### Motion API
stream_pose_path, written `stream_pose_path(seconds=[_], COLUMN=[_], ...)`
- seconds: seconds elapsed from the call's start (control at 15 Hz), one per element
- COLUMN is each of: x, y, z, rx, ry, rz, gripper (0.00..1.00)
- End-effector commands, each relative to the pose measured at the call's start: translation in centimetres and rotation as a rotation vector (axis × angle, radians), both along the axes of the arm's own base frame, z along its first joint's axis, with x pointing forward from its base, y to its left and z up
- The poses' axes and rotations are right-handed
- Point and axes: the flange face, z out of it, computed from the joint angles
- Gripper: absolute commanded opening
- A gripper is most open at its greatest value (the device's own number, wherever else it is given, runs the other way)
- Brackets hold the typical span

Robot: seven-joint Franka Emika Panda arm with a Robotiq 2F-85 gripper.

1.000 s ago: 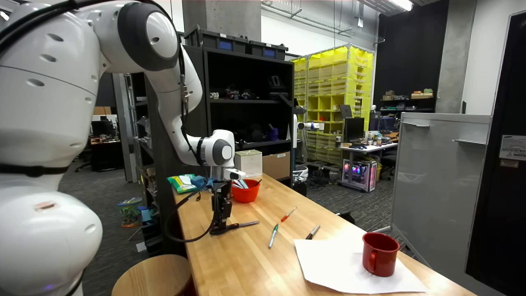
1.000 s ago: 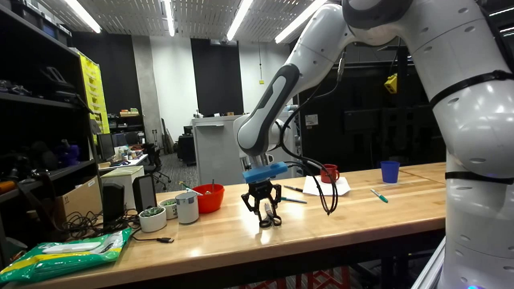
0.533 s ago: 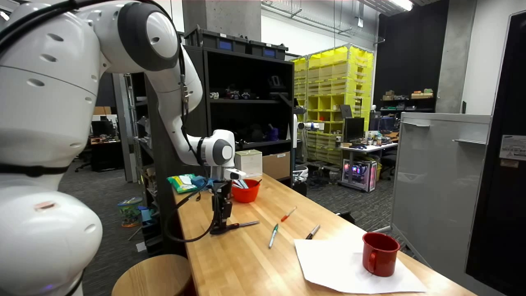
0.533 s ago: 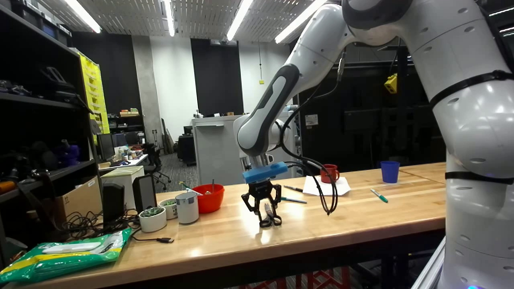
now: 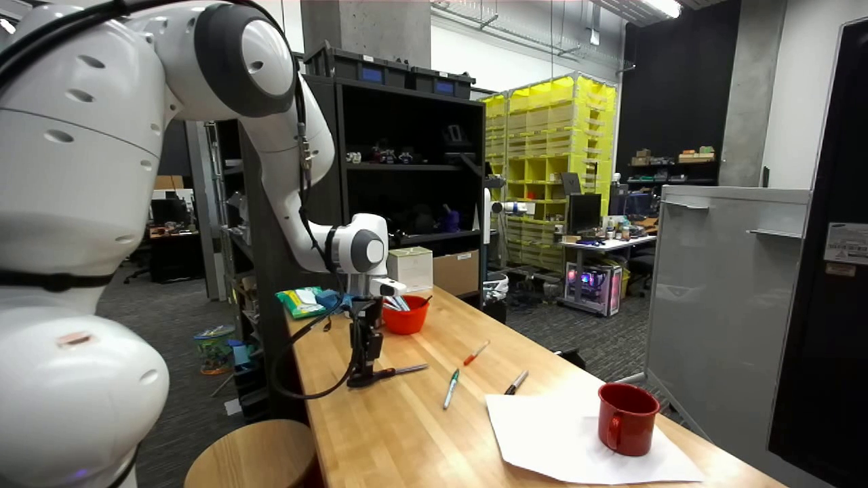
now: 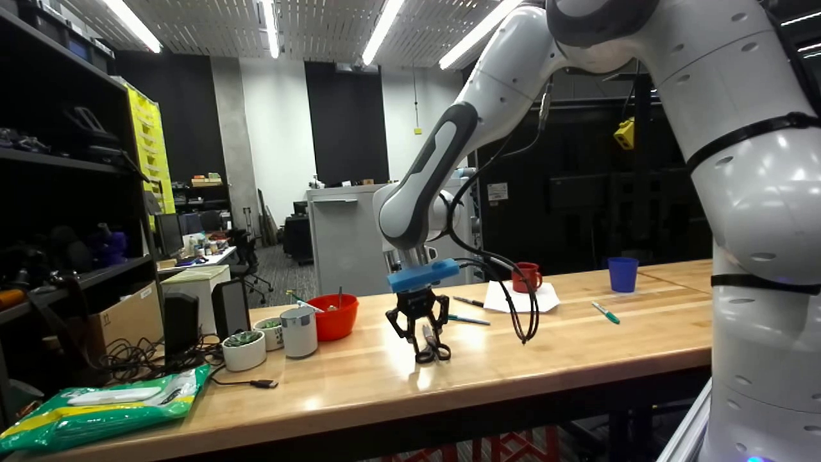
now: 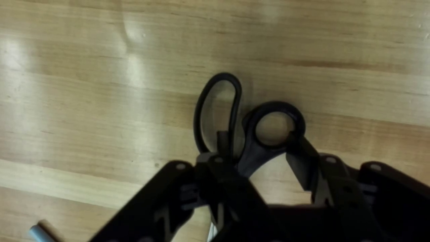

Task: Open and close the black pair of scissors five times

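Note:
The black pair of scissors lies flat on the wooden table in both exterior views [image 5: 388, 373] [image 6: 433, 353], its grey blades pointing away from the gripper. In the wrist view its two looped handles [image 7: 249, 161] show, spread a little apart; most of the blades is hidden by my gripper [image 7: 258, 136]. The gripper's fingers stand apart, low at the handles. The left fingertip is inside the longer loop, close to its inner bar. The right fingertip is at the lower right edge of the round loop; I cannot tell whether it is inside it.
A red bowl [image 5: 405, 324] with pens and a grey can [image 6: 299, 333] stand nearby. A green pen [image 5: 451, 388], a red pen [image 5: 477, 353] and a black marker [image 5: 517, 382] lie beyond the blades. A red mug [image 5: 628, 420] stands on white paper [image 5: 542, 440].
The scissors' handles have shifted very slightly to the right in an exterior view. The arm looks still.

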Motion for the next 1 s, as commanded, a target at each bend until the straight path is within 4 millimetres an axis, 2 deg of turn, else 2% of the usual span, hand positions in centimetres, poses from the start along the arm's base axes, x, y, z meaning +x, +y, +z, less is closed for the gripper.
stream_pose_path(seconds=[0.0, 0.53, 0.93], x=[-0.5, -1.8, -2.3], y=[0.8, 2.5, 2.4], z=[0.5, 1.3, 1.5], rx=[-0.004, -0.014, -0.018], ry=[0.001, -0.018, -0.022], rz=[-0.007, -0.001, -0.037], gripper=[0.46, 0.45, 0.45])
